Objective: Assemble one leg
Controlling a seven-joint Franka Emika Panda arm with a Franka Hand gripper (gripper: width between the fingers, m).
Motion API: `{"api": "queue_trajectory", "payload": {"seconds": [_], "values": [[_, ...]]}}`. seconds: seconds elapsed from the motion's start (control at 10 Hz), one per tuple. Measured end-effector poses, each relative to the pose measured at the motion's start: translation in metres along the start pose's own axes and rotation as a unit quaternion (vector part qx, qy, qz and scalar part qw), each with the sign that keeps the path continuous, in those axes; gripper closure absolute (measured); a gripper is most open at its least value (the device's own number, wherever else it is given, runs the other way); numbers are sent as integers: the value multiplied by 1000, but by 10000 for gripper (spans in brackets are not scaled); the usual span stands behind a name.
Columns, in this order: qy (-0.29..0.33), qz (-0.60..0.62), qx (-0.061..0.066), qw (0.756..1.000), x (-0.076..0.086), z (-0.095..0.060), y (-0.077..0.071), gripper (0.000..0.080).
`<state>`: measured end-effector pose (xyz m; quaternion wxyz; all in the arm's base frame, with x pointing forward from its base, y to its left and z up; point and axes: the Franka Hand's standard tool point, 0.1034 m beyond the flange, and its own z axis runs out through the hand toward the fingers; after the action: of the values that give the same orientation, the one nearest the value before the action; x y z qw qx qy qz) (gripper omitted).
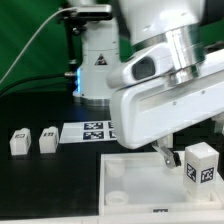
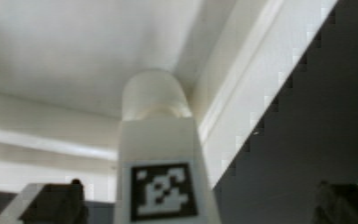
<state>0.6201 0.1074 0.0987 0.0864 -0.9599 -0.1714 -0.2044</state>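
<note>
One leg [image 1: 201,166], a small white block with a black-and-white tag, stands upright at the exterior view's right, on or at the edge of the large white tray-like piece [image 1: 130,185]. My gripper [image 1: 180,158] hangs right beside it, one dark finger [image 1: 163,153] showing on its left. In the wrist view the same leg [image 2: 158,150] runs away from the camera between my fingers, its rounded end against the tray piece [image 2: 69,60]. The gripper [image 2: 208,203] is open: both fingertips [image 2: 51,200] stand clear of the leg. Whether the leg sits in a socket is hidden.
Two more legs [image 1: 18,141] [image 1: 47,139] lie on the black table at the exterior view's left. The marker board [image 1: 92,130] lies behind the tray piece. The arm's white base [image 1: 95,60] rises at the back. The arm's white body covers the upper right.
</note>
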Motion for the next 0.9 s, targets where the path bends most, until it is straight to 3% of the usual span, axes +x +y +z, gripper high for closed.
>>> {"api": "queue_trajectory", "payload": {"seconds": [0.8, 0.9], "values": [[0, 0, 0, 1000, 0, 0, 0, 151], [-72, 8, 33, 997, -26, 10, -13, 151]]}}
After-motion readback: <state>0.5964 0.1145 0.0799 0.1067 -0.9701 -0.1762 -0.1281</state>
